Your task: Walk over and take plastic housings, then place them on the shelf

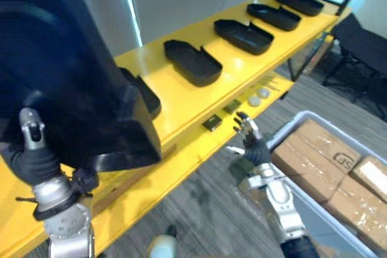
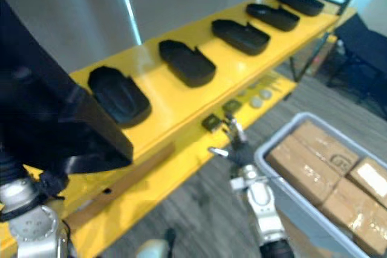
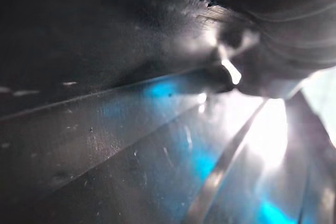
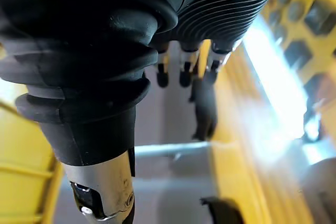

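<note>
Left hand (image 1: 31,149) clasps black plastic housing (image 1: 72,77), blocking near end of yellow shelf (image 1: 181,98); right hand (image 1: 249,140) loose, empty. Print on cardboard boxes (image 1: 326,167) illegible.

Black housings, six total: five shelf housings (image 2: 186,61) in a diagonal row on the yellow shelf (image 2: 163,104), centre left to upper right, and one near housing (image 1: 72,77) at far left. One grey bin (image 1: 289,127), lower right. Cardboard boxes (image 1: 314,155) inside: at least three.
</note>
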Motion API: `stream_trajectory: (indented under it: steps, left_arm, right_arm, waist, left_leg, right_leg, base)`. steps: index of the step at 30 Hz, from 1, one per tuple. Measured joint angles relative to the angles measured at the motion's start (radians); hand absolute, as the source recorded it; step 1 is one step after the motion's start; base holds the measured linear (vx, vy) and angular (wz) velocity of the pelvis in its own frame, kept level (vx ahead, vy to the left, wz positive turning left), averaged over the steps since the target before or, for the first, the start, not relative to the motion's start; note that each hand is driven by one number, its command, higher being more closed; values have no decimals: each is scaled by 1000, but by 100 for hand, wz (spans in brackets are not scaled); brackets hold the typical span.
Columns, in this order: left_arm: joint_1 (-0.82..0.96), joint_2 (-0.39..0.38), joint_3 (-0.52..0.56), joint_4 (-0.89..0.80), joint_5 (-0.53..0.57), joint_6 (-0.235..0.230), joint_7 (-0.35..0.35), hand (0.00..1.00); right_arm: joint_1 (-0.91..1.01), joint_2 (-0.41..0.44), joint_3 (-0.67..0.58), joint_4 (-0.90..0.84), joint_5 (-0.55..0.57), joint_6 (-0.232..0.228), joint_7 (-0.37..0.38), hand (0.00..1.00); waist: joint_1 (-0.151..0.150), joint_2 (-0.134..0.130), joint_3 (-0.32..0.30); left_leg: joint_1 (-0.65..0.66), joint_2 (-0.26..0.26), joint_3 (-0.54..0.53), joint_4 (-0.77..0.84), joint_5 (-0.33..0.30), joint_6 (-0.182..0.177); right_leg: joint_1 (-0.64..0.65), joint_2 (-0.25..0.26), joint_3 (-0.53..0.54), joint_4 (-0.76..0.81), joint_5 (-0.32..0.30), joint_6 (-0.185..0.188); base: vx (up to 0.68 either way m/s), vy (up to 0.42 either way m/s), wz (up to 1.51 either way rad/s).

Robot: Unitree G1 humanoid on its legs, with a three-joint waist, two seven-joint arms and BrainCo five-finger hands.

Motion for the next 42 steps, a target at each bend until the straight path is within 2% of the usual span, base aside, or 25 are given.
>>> stream_trajectory:
  steps: [3,5,7,12,16,18,19,20,21,22,23,24,25,27,28,29,30,32,33,35,36,38,39,41,42]
  left_arm:
    - [15,-4,-34,9,0,0,-28,100]
    - [36,-4,-39,9,0,0,-36,100]
    - [61,-14,-44,11,1,0,-45,100]
    - [127,-50,-41,11,12,-3,-36,100]
    - [124,-51,5,-9,41,-31,-19,100]
    - [120,-47,39,-41,44,-50,-13,100]
    - [119,-44,50,-51,47,-54,-7,100]
    - [106,-50,49,-46,49,-62,1,100]
    - [80,-43,50,-46,50,-57,10,100]
    - [68,-30,54,-48,50,-54,17,100]
    - [55,-17,58,-48,50,-49,26,100]
    - [17,-1,57,-44,50,-28,49,100]
    - [4,-2,57,-41,50,-21,58,100]
    - [-40,0,53,-9,49,6,80,100]
    - [-54,0,53,3,47,14,82,100]
    - [-79,1,54,24,43,32,90,100]
    - [-89,2,54,32,41,41,94,100]
    - [-134,4,42,86,41,65,109,100]
    - [-136,4,39,95,40,72,116,100]
    - [-127,5,27,106,37,78,136,100]
    - [-88,-34,8,100,38,81,144,100]
    - [-51,-53,5,98,38,81,145,100]
    - [-46,-58,5,97,36,81,143,100]
    - [-47,-82,6,84,37,80,141,100]
    - [-48,-102,2,73,37,75,138,100]
  right_arm:
    - [-11,-10,-2,-7,30,-7,58,0]
    - [-2,-10,-2,-12,41,-7,77,0]
    - [27,-10,-4,-29,50,-7,78,0]
    - [62,11,-1,-35,52,-15,73,0]
    - [61,61,-5,-59,52,-54,22,0]
    - [61,87,-9,-70,50,-62,-17,0]
    - [62,94,-10,-70,51,-68,-21,0]
    - [60,96,-14,-73,52,-77,-21,0]
    - [60,97,-15,-73,54,-88,-16,0]
    - [54,101,-14,-73,54,-92,-14,0]
    - [46,107,-14,-72,52,-94,-14,0]
    - [20,113,-14,-72,49,-95,-14,0]
    - [9,113,-14,-72,50,-96,-14,0]
    - [-36,111,-13,-77,51,-99,-10,0]
    - [-49,110,-13,-77,51,-98,-8,0]
    - [-76,108,-8,-77,51,-97,-5,0]
    - [-89,107,-6,-77,50,-94,-1,0]
    - [-115,107,-2,-78,28,-92,3,0]
    - [-119,107,3,-80,5,-93,-5,0]
    - [-122,108,29,-109,-57,-93,-30,0]
    - [-130,81,54,-140,-73,-96,-31,0]
    - [-147,50,73,-184,-64,-96,-9,0]
    - [-171,20,86,-217,-8,-96,51,0]
    - [-195,4,94,-249,41,-95,100,0]
    - [-206,2,121,-284,76,-95,134,0]
  waist:
    - [-1,17,24]
    - [-4,16,35]
    - [-4,15,37]
    - [-4,23,66]
    - [-2,0,62]
    - [4,-37,57]
    - [4,-55,51]
    - [-2,-51,49]
    - [-3,-41,42]
    - [-2,-41,41]
    - [-2,-34,45]
    - [-9,-36,45]
    - [-13,-32,47]
    - [-33,-18,47]
    - [-35,-10,44]
    - [-34,5,39]
    - [-34,13,39]
    - [-44,20,41]
    - [-49,16,39]
    - [-53,-25,14]
    - [-51,25,-7]
    - [-44,79,-40]
    - [-49,100,-55]
    - [-48,100,-55]
    - [-50,100,-55]
  left_leg:
    - [24,35,3,2,5,-8]
    - [33,42,6,1,11,-18]
    - [33,45,21,2,12,-21]
    - [30,63,56,4,18,-32]
    - [-27,53,105,65,14,-8]
    - [-60,6,114,135,-45,31]
    - [-54,-22,116,139,-73,32]
    - [-46,-34,103,148,-89,33]
    - [-15,-50,85,130,-91,49]
    - [3,-51,81,117,-95,56]
    - [20,-52,71,104,-99,64]
    - [62,-55,38,87,-114,88]
    - [85,-54,26,76,-112,87]
    - [155,-50,-17,32,-108,79]
    - [157,-45,-26,29,-110,75]
    - [156,-28,-39,29,-117,64]
    - [156,-23,-53,30,-123,55]
    - [161,-17,-122,37,-142,23]
    - [163,-17,-140,38,-149,12]
    - [165,-21,-188,39,-182,-39]
    - [162,38,-211,40,-207,-71]
    - [144,100,-220,33,-203,-92]
    - [135,125,-202,12,-164,-131]
    - [134,134,-121,-10,-114,-135]
    - [134,136,-45,-13,-94,-115]
  right_leg:
    - [21,33,7,3,-9,4]
    - [30,37,16,9,-37,13]
    - [33,37,26,12,-64,41]
    - [32,21,24,55,-130,77]
    - [30,-6,-10,58,-148,105]
    - [38,-43,-8,57,-156,117]
    - [56,-59,-8,78,-139,99]
    - [34,-96,3,185,-133,47]
    - [-63,-154,70,404,-45,-40]
    - [-95,-169,110,472,-8,-54]
    - [-128,-175,149,542,15,-43]
    - [-192,-156,209,695,-58,-38]
    - [-204,-139,214,720,-90,-38]
    - [-245,-74,214,634,-175,-44]
    - [-262,-54,219,579,-184,-47]
    - [-292,-9,256,436,-183,-41]
    - [-306,13,286,364,-175,-27]
    - [-330,55,435,204,-135,21]
    - [-329,58,462,182,-123,28]
    - [-291,70,504,104,-27,34]
    - [-261,120,462,85,-18,55]
    - [-245,169,405,56,-18,32]
    - [-222,184,351,48,-16,18]
    - [-191,180,310,39,-21,9]
    - [-158,176,267,29,-27,0]
  base:
    - [-73,-74,-5]
    - [-77,-62,-5]
    - [-120,-58,1]
    - [-164,-4,11]
    - [-39,69,39]
    - [88,154,39]
    - [213,156,37]
    - [270,239,51]
    - [296,261,44]
    - [241,221,32]
    - [294,117,30]
    - [258,40,37]
    - [321,57,51]
    - [296,39,57]
    - [248,-13,56]
    - [222,-60,41]
    - [246,-125,60]
    - [219,-230,89]
    - [196,-321,102]
    - [175,-406,102]
    - [169,-421,80]
    - [251,-400,71]
    - [259,-318,79]
    - [154,-195,78]
    - [115,-147,80]
